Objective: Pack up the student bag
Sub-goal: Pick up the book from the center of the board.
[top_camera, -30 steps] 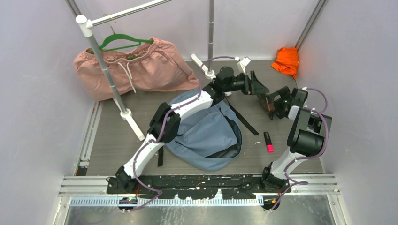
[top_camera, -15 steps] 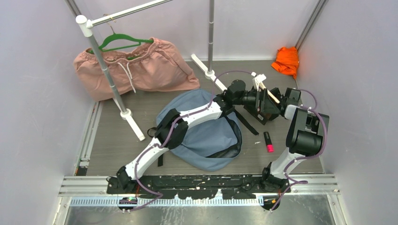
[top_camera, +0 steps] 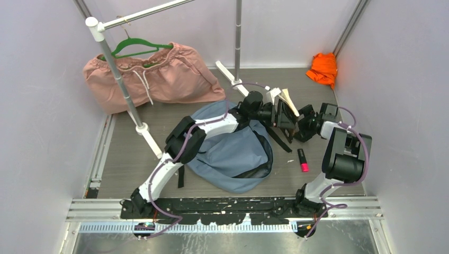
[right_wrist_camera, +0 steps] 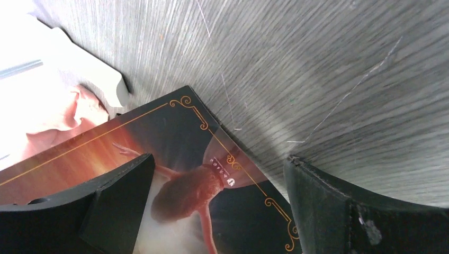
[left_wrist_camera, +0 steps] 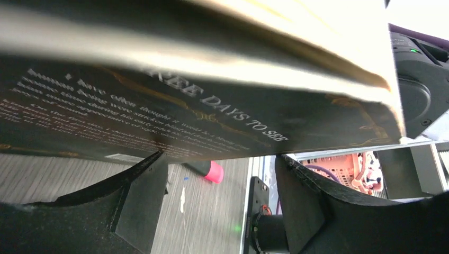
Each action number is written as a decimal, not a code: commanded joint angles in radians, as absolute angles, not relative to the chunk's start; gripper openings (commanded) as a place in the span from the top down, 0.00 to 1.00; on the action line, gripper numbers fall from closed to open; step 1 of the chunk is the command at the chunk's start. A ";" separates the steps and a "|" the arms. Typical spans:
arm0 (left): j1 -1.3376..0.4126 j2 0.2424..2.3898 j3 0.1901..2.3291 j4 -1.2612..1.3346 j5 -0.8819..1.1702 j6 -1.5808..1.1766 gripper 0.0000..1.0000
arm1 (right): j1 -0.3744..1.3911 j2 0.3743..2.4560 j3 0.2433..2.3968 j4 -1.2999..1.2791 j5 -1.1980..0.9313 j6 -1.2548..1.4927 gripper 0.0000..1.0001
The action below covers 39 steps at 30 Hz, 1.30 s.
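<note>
Two hands crowd one tilted book (top_camera: 286, 100) just right of the blue backpack (top_camera: 233, 153), which lies slumped on the worktop (top_camera: 159, 121). My worry is that the book slips and falls beside the bag, since I see no firm pinch on it. My left hand (left_wrist_camera: 219, 159) is well spread with the dark back cover across its fingertips, and I cannot tell whether it grips. My right hand (right_wrist_camera: 219, 164) is released, spread wide around the front cover.
</note>
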<state>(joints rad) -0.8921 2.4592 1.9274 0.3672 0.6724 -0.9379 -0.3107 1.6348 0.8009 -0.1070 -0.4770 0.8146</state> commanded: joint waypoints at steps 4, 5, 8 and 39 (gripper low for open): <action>-0.881 2.275 1.798 0.319 0.603 -0.833 0.21 | -0.291 1.606 0.791 -0.150 -0.506 0.802 0.02; -0.880 2.261 1.781 0.308 0.590 -0.818 0.19 | -0.287 1.609 0.794 -0.149 -0.505 0.803 0.02; -0.877 2.225 1.760 0.260 0.572 -0.777 0.17 | -0.275 1.615 0.803 -0.147 -0.503 0.811 0.02; -0.862 2.030 1.606 0.275 0.398 -0.895 0.06 | -0.213 1.615 0.824 -0.151 -0.466 0.824 0.02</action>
<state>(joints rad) -0.8680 2.1220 1.6096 0.2672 0.4755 -0.8879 -0.2241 1.6314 0.8009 -0.1257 -0.4755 0.8280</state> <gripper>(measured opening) 0.937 0.977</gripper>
